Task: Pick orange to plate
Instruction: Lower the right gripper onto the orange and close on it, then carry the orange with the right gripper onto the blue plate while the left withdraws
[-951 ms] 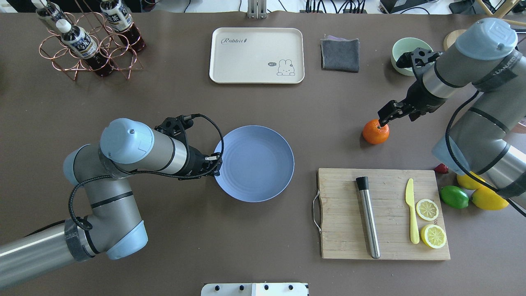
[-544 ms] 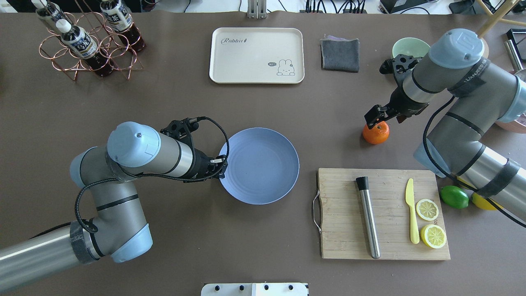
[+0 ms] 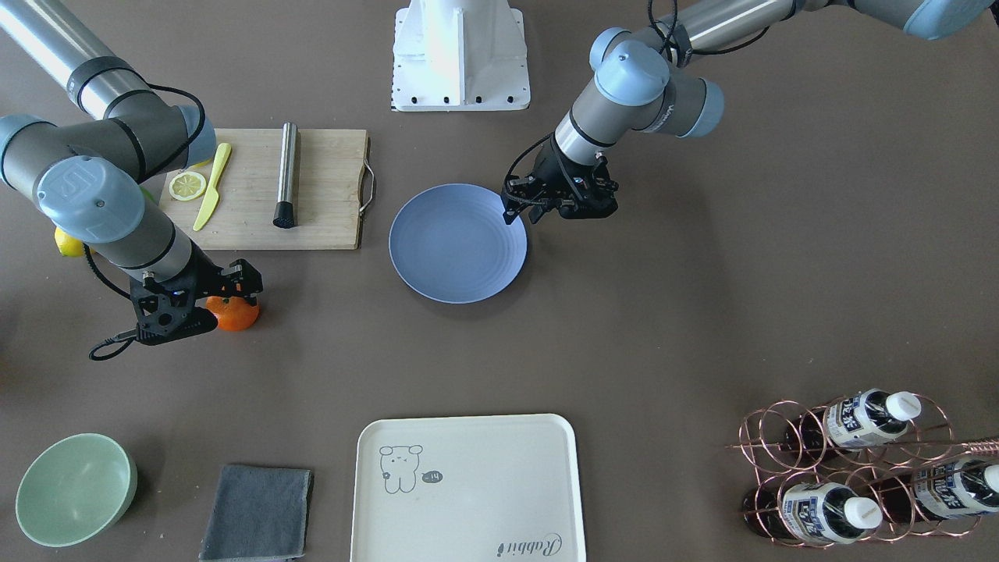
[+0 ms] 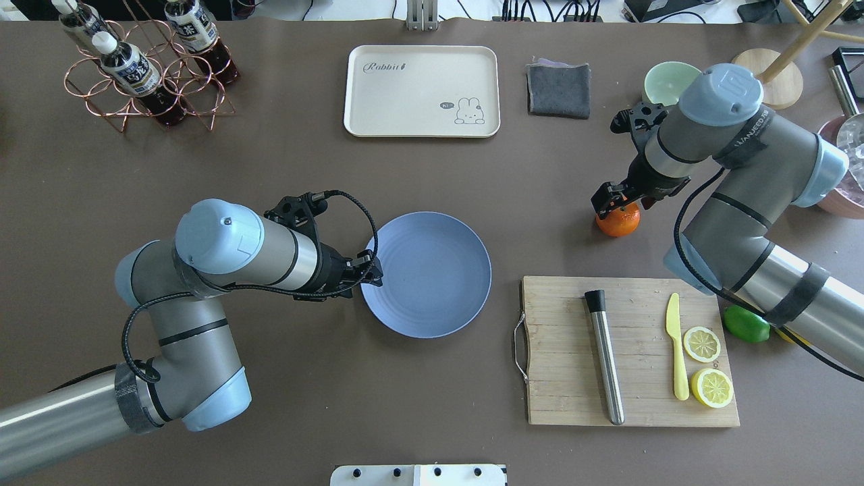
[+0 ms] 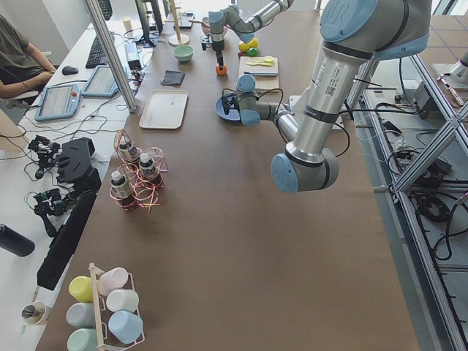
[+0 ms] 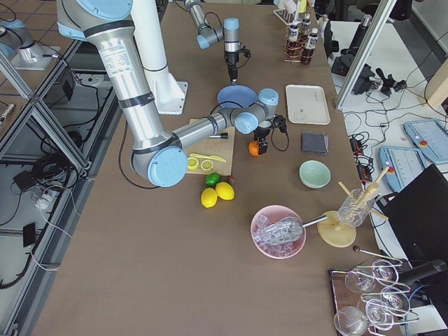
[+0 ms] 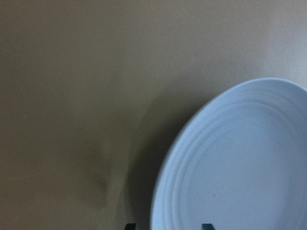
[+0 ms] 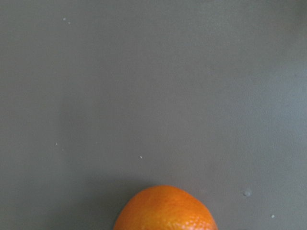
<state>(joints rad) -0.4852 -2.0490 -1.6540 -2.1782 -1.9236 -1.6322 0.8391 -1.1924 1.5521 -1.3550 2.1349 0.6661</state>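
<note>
The orange (image 4: 619, 223) rests on the brown table to the right of the blue plate (image 4: 432, 273), apart from it. My right gripper (image 4: 611, 204) hangs just over the orange's far left side and looks open. In the right wrist view only the orange's top (image 8: 165, 211) shows at the bottom edge, with no fingers in sight. My left gripper (image 4: 374, 270) is at the plate's left rim, its jaws apart. In the left wrist view its two tips stand on either side of the plate's rim (image 7: 160, 191). Nothing lies on the plate (image 3: 456, 242).
A wooden cutting board (image 4: 560, 351) with a steel muddler (image 4: 604, 358), a yellow knife and lemon halves lies in front of the orange. A lime (image 4: 746, 324) is to its right. At the back stand a cream tray (image 4: 422, 91), grey cloth (image 4: 558, 90), green bowl (image 4: 661, 79) and bottle rack (image 4: 145, 64).
The right arm has swung left, and its gripper has slid from the orange's right side to its far left side. The left gripper and the plate have shifted slightly right.
</note>
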